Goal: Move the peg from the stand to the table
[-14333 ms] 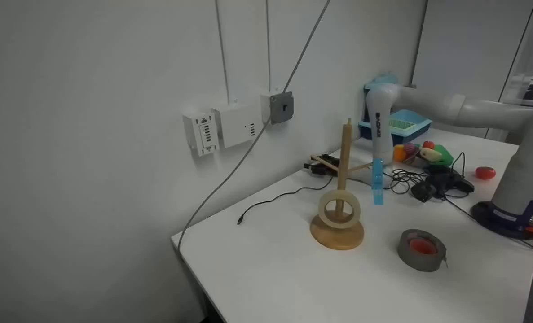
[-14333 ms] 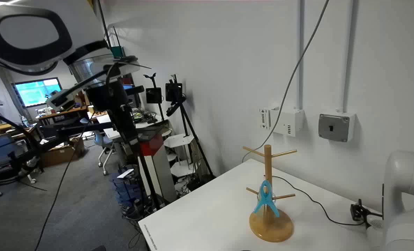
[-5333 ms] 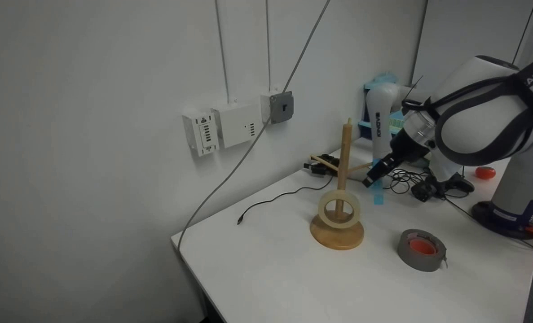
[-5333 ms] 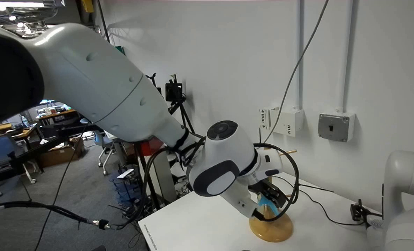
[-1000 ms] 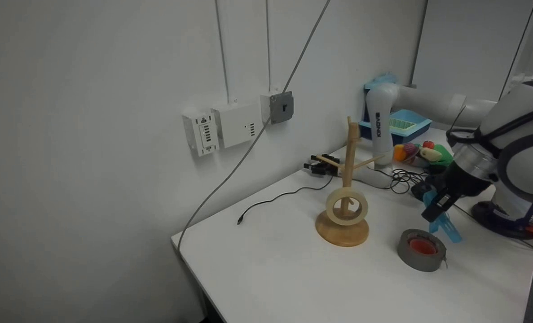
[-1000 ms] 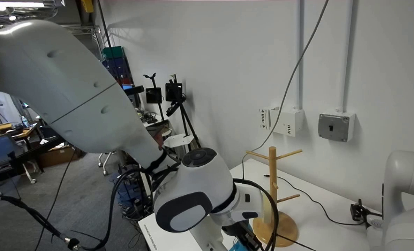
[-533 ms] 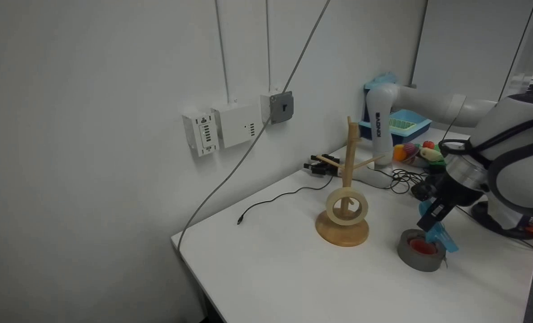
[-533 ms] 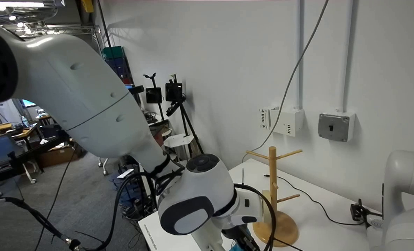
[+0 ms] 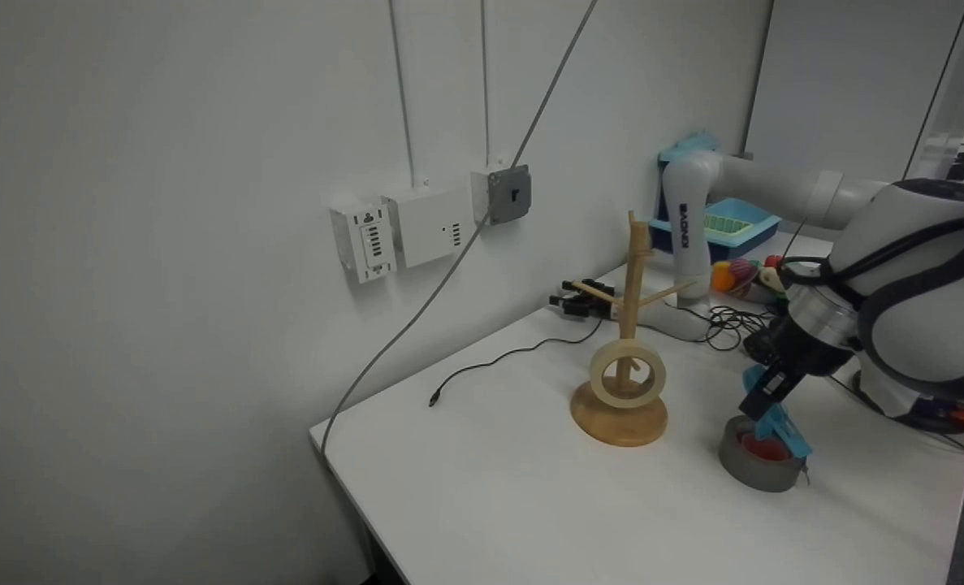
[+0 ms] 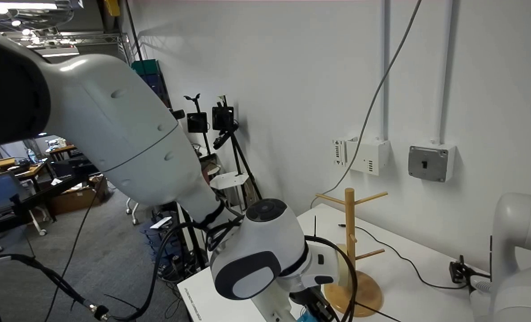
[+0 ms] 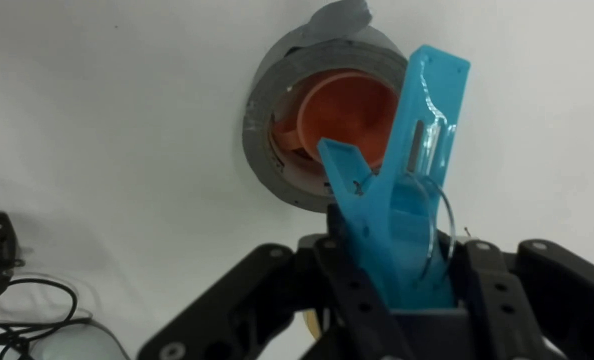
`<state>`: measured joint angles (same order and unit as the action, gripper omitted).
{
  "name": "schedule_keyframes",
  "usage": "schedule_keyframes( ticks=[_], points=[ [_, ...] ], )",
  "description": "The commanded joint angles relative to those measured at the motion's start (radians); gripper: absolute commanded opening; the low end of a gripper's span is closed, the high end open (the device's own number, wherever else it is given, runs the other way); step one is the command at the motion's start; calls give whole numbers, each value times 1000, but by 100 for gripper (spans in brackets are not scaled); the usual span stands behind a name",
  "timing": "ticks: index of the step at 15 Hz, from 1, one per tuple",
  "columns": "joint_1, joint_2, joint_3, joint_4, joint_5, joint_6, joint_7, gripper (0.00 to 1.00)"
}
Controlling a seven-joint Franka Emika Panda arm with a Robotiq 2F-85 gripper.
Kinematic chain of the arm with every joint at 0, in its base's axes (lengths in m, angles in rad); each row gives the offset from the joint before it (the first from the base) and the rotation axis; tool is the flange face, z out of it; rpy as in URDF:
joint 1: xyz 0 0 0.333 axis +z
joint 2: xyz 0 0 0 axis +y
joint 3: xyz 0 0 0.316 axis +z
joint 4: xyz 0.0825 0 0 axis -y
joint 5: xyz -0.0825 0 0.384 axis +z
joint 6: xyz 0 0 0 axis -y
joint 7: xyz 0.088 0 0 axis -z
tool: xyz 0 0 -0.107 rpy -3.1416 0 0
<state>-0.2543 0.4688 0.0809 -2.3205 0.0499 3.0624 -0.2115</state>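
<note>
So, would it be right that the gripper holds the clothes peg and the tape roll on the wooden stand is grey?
Grey is wrong: in an exterior view, the tape roll on the wooden stand is cream. The gripper does hold the clothes peg.

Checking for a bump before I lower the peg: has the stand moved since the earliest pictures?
Yes, slightly: judged against the grey wall switch in an exterior view, the stand has shifted right, toward the grey tape roll.
</note>
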Motion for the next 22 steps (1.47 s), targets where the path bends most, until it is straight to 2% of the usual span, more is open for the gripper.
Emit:
schedule_keyframes(
  ticks=[1, 5, 6, 7, 8, 14, 22],
  points=[
    [26, 10, -41, 14, -23, -22, 28, 7],
    [48, 10, -75, 6, -37, -15, 30, 7],
    [51, 9, -80, 6, -40, -18, 29, 11],
    [55, 8, -87, 7, -43, -23, 31, 53],
    [59, 8, -92, 8, -45, -26, 32, 54],
    [68, 8, -110, 12, -49, -31, 35, 98],
    [60, 0, -95, 17, -44, -39, 29, 100]
  ],
)
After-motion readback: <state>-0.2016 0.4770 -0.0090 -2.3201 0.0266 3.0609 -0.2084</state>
